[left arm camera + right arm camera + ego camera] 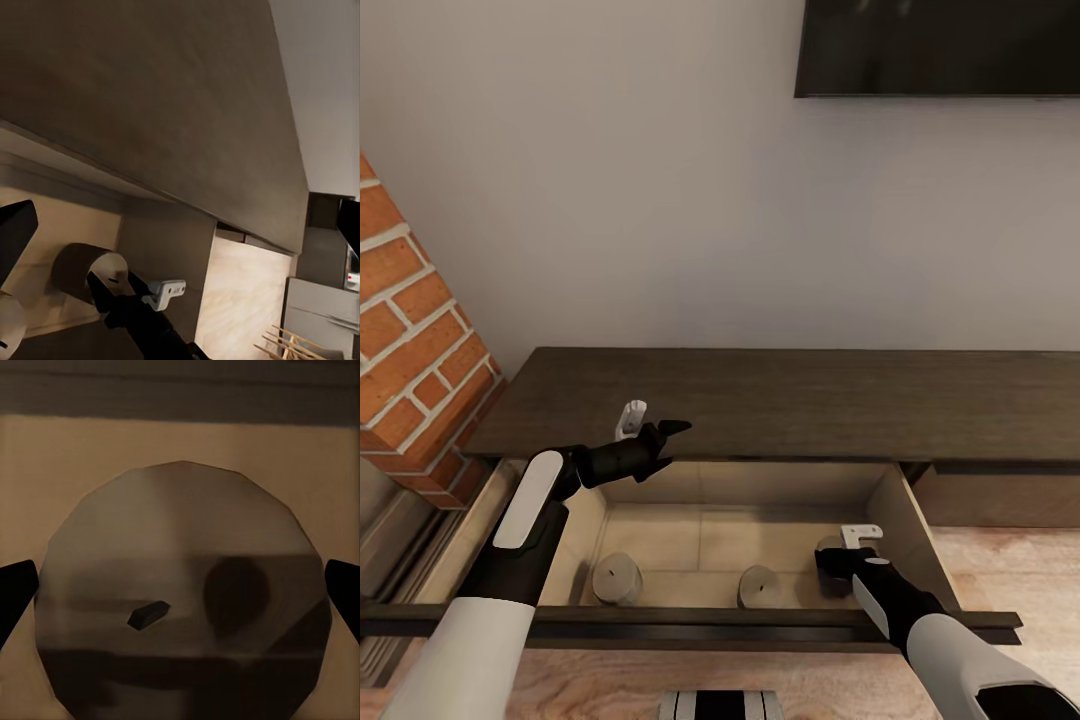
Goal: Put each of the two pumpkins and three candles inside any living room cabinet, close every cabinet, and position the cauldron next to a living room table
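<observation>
Head view: open cabinet (pixel 780 405) drawer held 2 candles (pixel 618 578), a 3rd (pixel 180 592) between my right jaws (pixel 838 553), spread wide, not gripping. Left jaws (pixel 657 437) open, empty, above drawer. Left to do, I judged: pumpkins, closing up, cauldron.

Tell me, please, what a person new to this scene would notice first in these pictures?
The open drawer of the long dark brown cabinet draws the eye first, its pale wood inside holding two candles on its floor. The right gripper reaches down into the drawer's right end over a third candle, with a finger showing on each side of it. The left gripper hovers open above the drawer's left part.
</observation>
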Controlling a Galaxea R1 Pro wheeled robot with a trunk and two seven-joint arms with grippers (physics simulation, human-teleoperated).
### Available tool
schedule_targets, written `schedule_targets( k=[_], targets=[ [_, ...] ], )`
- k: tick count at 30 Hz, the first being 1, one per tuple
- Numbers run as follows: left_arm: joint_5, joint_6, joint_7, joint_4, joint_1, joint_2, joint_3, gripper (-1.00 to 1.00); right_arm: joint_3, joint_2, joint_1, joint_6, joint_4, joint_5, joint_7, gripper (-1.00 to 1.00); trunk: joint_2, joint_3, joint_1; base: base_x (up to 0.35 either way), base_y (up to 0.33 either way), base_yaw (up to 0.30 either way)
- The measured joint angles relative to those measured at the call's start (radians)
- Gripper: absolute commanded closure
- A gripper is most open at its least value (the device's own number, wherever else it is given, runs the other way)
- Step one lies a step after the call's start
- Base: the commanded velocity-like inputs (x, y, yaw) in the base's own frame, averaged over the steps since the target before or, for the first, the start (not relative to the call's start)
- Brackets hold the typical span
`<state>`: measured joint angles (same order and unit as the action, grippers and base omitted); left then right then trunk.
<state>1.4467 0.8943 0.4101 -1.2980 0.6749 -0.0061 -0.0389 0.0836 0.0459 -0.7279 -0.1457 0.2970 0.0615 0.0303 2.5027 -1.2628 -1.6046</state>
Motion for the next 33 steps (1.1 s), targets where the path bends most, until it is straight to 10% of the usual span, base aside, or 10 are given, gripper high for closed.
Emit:
schedule_targets(
  k=[9, 10, 33],
  targets=[
    [0.000, 0.000, 0.000, 0.000, 0.000, 0.000, 0.001, -1.00, 0.000, 0.000, 0.000, 0.000, 0.000, 0.001, 0.000, 1.00, 0.000, 0.000, 0.000, 0.000, 0.000, 0.000],
    [0.000, 0.000, -0.001, 0.000, 0.000, 0.000, 0.001, -1.00, 0.000, 0.000, 0.000, 0.000, 0.000, 0.001, -0.001, -1.00, 0.000, 0.000, 0.000, 0.000, 0.000, 0.000],
    [0.001, 0.000, -0.001, -0.001, 0.000, -0.002, 0.003, -1.00, 0.000, 0.001, 0.000, -0.001, -0.025, 0.003, -0.005, -1.00, -0.001, 0.011, 0.001, 0.000, 0.000, 0.000]
  ],
)
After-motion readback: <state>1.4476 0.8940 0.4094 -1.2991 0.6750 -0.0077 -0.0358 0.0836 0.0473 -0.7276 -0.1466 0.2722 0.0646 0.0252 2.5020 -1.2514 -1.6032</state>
